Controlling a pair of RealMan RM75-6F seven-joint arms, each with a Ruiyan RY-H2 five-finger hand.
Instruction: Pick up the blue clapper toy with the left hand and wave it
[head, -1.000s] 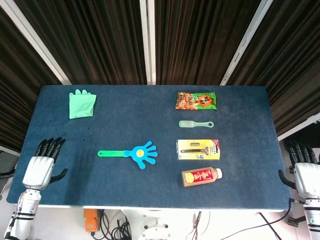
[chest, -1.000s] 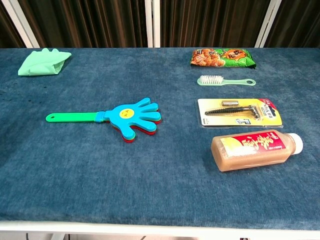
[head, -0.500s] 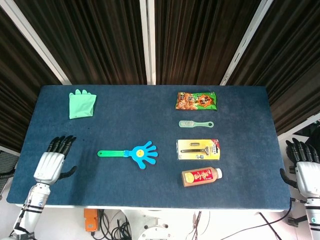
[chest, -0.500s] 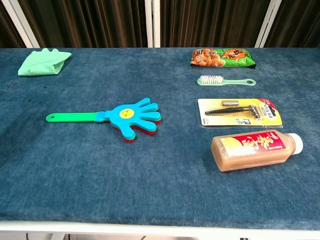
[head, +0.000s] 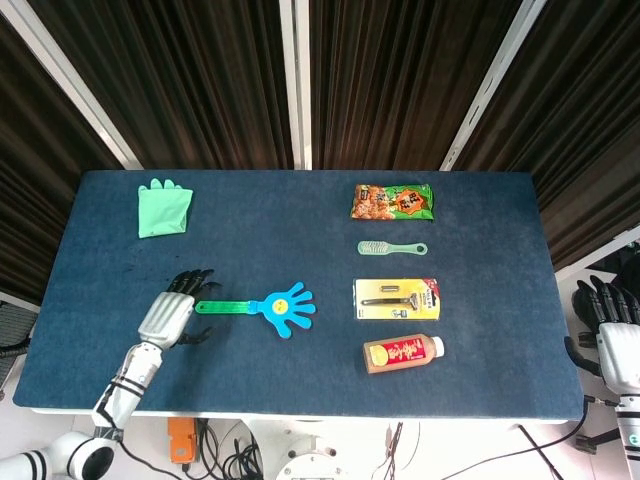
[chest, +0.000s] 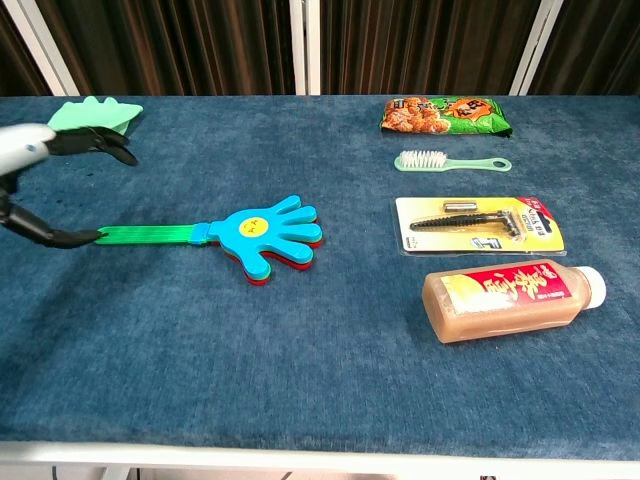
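The blue clapper toy (head: 285, 308) is a hand-shaped paddle with a yellow smiley and a green handle, lying flat near the middle of the blue table (head: 300, 390). In the chest view the clapper toy (chest: 265, 232) shows a red layer under the blue one. My left hand (head: 170, 315) hovers at the free end of the handle, fingers spread apart and holding nothing. In the chest view the left hand (chest: 30, 150) enters at the left edge, its thumb tip at the handle's end and the other fingers above it. My right hand (head: 612, 325) hangs off the table's right edge, fingers apart, empty.
A green glove (head: 163, 208) lies at the back left. On the right stand a snack bag (head: 392, 200), a green brush (head: 390, 247), a packaged razor (head: 397, 299) and a bottle (head: 403, 352) lying on its side.
My left hand has moved from the table's left edge rightward to the end of the clapper's handle and has come into the chest view. The clapper has not moved.
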